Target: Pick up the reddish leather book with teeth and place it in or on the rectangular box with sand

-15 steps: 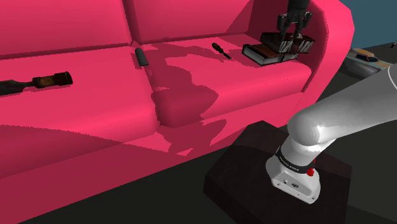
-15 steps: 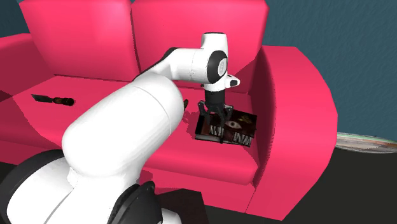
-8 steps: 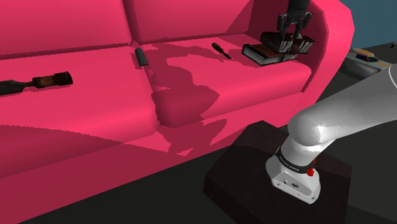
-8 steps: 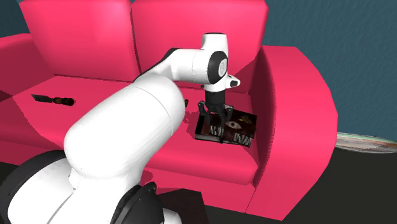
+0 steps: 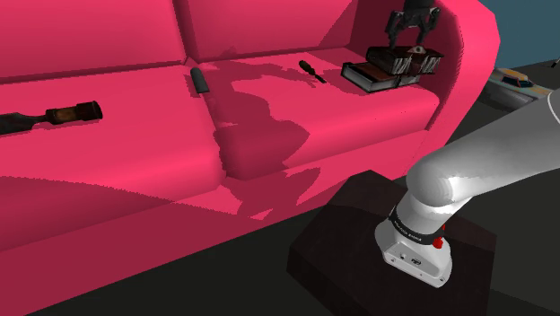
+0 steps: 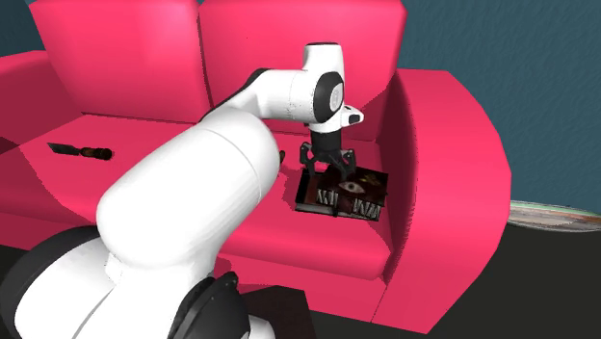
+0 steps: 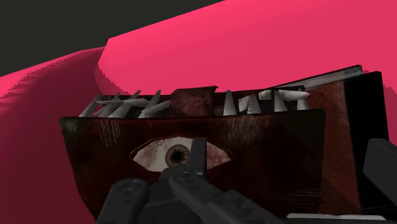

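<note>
The reddish-brown book (image 5: 384,72) lies flat on another book on the seat cushion of a bright pink sofa (image 5: 269,117), at the end of the seat nearest the armrest on the shoulder view's right. The black end effector (image 5: 413,34) hangs just above the book with its fingers spread apart, clasping nothing and clear of the cover. The wrist view looks straight at the book: a single staring eye sits in the middle of the mottled dark red cover, and a row of pale pointed teeth lines the edge beyond it. On the same cushion, toward the shoulder view's left of the book, lies a small screwdriver (image 5: 312,70). A short dark bar-shaped thing (image 5: 198,79) rests at the seam between the two seat cushions, and a dark chisel-like tool lies well apart on the far cushion. The white arm (image 6: 193,193) arches from the dark stand (image 5: 359,242) up over the seat
</note>
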